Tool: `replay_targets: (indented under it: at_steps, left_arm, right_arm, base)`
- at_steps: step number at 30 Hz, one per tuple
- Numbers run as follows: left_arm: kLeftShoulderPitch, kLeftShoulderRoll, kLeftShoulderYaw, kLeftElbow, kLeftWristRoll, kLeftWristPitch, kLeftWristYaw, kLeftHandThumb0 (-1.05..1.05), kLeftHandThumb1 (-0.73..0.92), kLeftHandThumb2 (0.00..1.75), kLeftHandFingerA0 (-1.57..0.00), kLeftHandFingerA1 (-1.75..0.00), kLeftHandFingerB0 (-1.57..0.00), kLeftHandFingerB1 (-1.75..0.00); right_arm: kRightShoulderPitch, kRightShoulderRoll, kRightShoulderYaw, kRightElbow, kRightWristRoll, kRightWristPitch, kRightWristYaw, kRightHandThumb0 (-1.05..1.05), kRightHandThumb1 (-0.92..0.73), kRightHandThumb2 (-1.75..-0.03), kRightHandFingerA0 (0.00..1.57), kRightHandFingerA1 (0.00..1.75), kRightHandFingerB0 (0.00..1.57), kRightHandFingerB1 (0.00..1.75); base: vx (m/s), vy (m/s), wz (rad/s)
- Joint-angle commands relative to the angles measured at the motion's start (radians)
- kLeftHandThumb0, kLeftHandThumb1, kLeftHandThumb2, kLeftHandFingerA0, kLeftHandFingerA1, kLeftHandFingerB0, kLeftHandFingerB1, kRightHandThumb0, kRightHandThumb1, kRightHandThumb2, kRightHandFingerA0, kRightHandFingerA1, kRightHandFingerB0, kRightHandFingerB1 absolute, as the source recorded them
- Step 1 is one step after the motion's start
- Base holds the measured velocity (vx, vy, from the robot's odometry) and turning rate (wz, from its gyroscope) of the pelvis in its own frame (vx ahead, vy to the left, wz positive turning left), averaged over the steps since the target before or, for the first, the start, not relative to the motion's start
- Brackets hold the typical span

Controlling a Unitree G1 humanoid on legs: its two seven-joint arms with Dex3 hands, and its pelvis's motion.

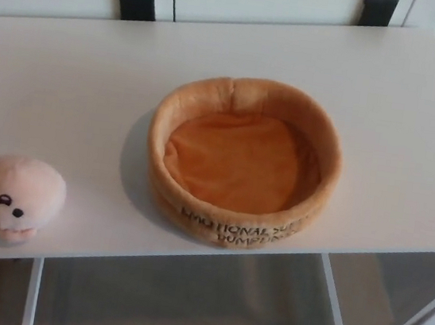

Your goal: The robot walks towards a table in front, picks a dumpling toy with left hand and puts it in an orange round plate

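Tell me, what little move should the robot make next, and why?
Probably bring its left robot hand in over the dumpling toy, though that is only a judgement. The toy sits untouched near the table's front left edge, apart from the orange round plate, which is empty. Neither robot hand is in view yet, so reaching comes before any grasp.

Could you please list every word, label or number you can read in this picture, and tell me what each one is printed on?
"EMOTIONAL SU...": dark letters on the front outer wall of the orange round plate; the start is blurred and the end cannot be read.
"DUMP...": second line below it, on the same wall; the rest is blurred and curves away around the wall.
The dumpling toy bears a face only, no text.
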Motion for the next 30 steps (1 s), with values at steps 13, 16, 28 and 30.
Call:
replay_targets:
  at_steps: [13, 16, 28, 30]
  left_arm:
    - [-0.501, 0.531, 0.651, -0.605, -0.401, 0.216, -0.027, -0.57, 0.39, 0.72, -0.06, -0.31, -0.08, -0.43]
    - [-0.689, 0.633, 0.368, -0.478, -0.218, 0.328, -0.025, -0.32, 0.13, 0.77, -0.01, -0.52, 0.0, -0.48]
    - [-1.116, 0.557, -0.159, -0.188, 0.115, 0.454, -0.183, -0.44, 0.35, 0.54, -0.05, -0.29, -0.09, -0.28]
    - [-1.133, 0.553, -0.203, -0.175, 0.148, 0.48, -0.203, -0.44, 0.35, 0.54, -0.05, -0.28, -0.09, -0.27]
  right_arm:
    - [0.065, -0.028, -0.024, 0.011, 0.02, -0.016, -0.019, -0.29, -0.49, -0.56, 0.91, 0.58, 0.57, 0.4]
    - [0.061, -0.029, -0.021, 0.014, 0.016, -0.009, -0.02, -0.3, -0.5, -0.56, 0.91, 0.56, 0.55, 0.39]
    - [0.054, -0.038, -0.024, 0.014, 0.019, -0.001, -0.014, -0.3, -0.5, -0.56, 0.92, 0.56, 0.55, 0.39]
    - [0.057, -0.037, -0.024, 0.014, 0.018, -0.009, -0.019, -0.3, -0.49, -0.56, 0.92, 0.57, 0.56, 0.4]
  base:
    - [0.0, -0.002, 0.01]
    - [0.0, 0.0, 0.0]
    - [0.0, 0.0, 0.0]
    - [0.0, 0.0, 0.0]
